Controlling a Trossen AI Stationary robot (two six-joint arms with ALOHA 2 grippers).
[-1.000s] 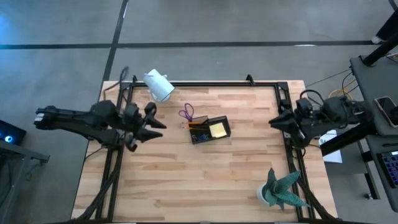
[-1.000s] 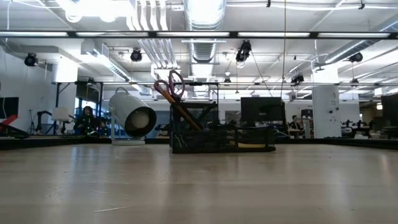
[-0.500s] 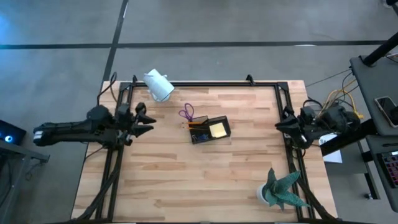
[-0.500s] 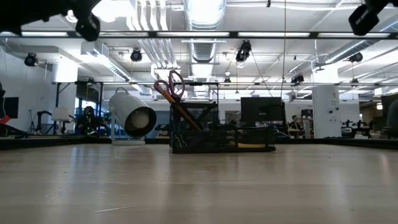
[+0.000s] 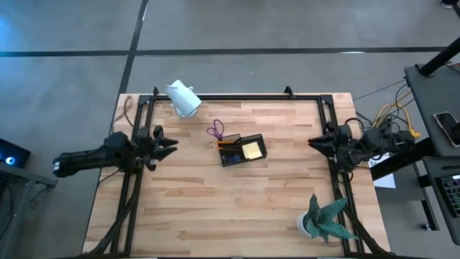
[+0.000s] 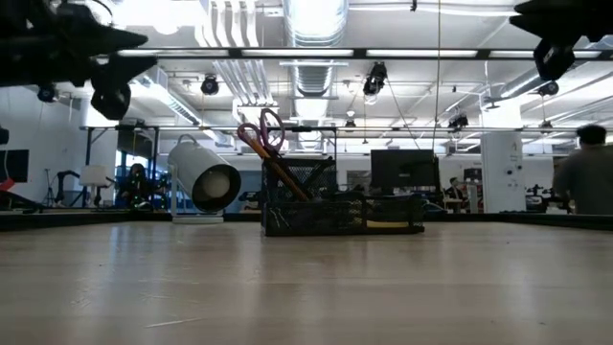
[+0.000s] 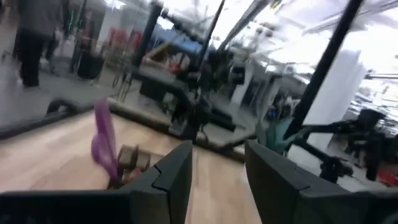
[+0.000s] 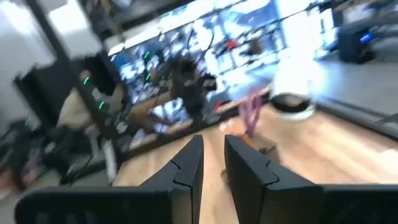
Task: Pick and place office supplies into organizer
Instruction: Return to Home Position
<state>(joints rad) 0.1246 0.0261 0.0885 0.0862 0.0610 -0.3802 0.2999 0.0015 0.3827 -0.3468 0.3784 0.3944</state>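
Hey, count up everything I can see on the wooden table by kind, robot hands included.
Dark mesh desk organizer: 1
White cylindrical lamp: 1
Green potted plant: 1
Purple-handled scissors in the organizer: 1
Yellow sticky-note pad: 1
Black robot hands: 2, left hand and right hand
Orange pencils in the organizer: 2
Total: 9; other organizer contents too small to count.

The table (image 5: 215, 208) holds one organizer (image 5: 237, 159), one pair of scissors (image 5: 215, 131), one sticky-note pad (image 5: 251, 150), one plant (image 5: 327, 219) and one white lamp (image 5: 184, 98).
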